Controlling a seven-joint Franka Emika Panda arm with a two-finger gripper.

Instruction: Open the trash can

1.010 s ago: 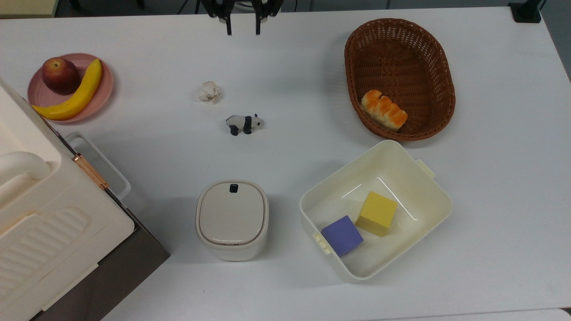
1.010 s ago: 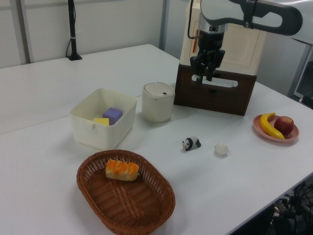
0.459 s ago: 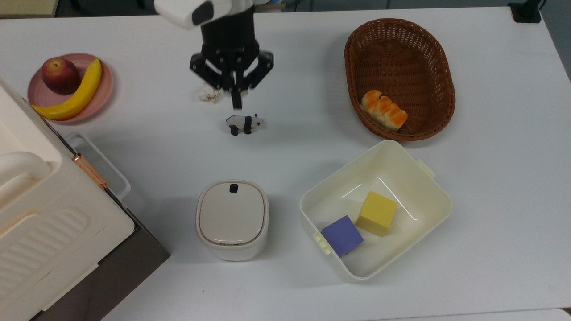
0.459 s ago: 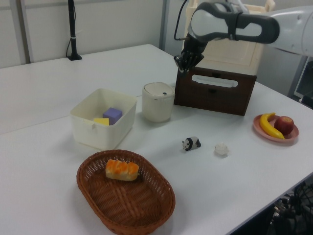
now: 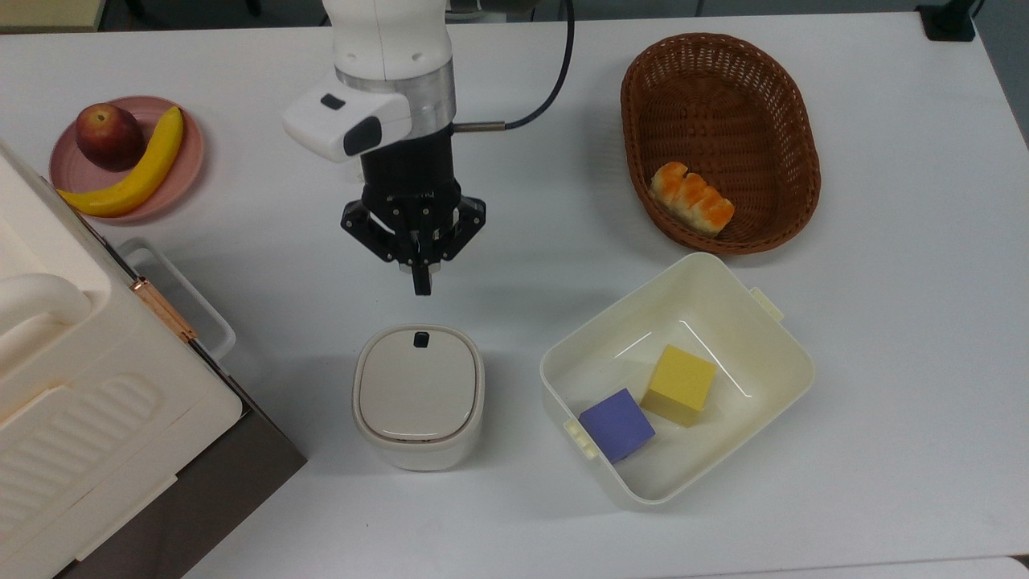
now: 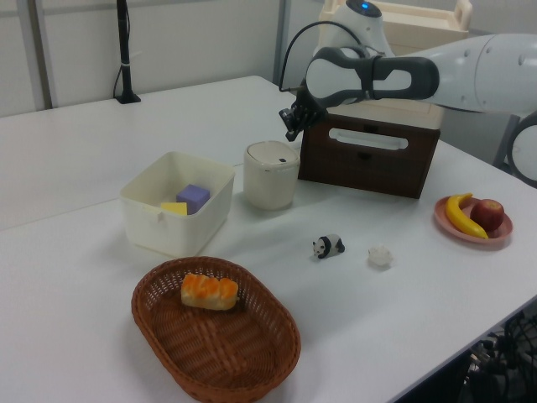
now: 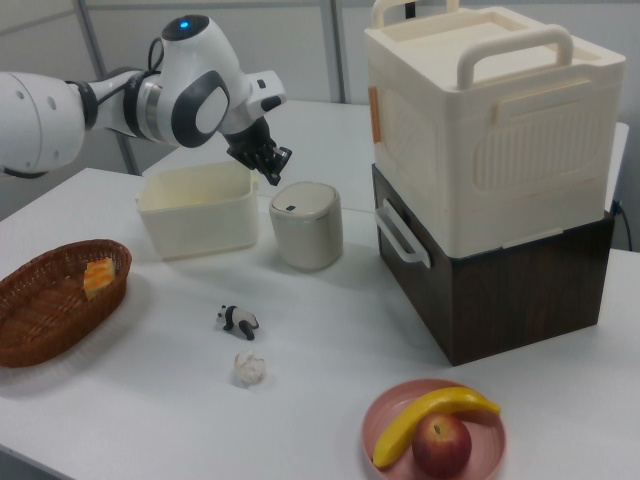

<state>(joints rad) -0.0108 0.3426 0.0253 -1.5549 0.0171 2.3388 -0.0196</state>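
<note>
Hovering above the table, the gripper [image 5: 420, 283] points down, and its two fingers look pressed together into one thin dark tip. So the jaws are closed and hold nothing.

The trash can [image 5: 419, 397] sits low in the middle of the top view, and its lid [image 5: 418, 386] is flat and closed. From the trash can, the gripper is at twelve o'clock in the top view. The big white box [image 5: 76, 386] is at nine o'clock and the tub with two blocks [image 5: 768, 342] is at three o'clock. In the left view the gripper [image 6: 293, 133] hangs just above the far edge of the can, not touching it.

The small dark button [image 5: 420, 339] is on the lid's edge at twelve o'clock, the side nearest the gripper. I think that is the spot to push.

To do this well, I would keep the fingers shut, so they make one firm poking tip. The tip should slide toward six o'clock in the top view until it is right over the button. Then it should go straight down, slowly, and press only the button.

A push from the side could shove the can, since it looks light. The tip should then lift away quickly, so the lid has room to pop up.
</note>
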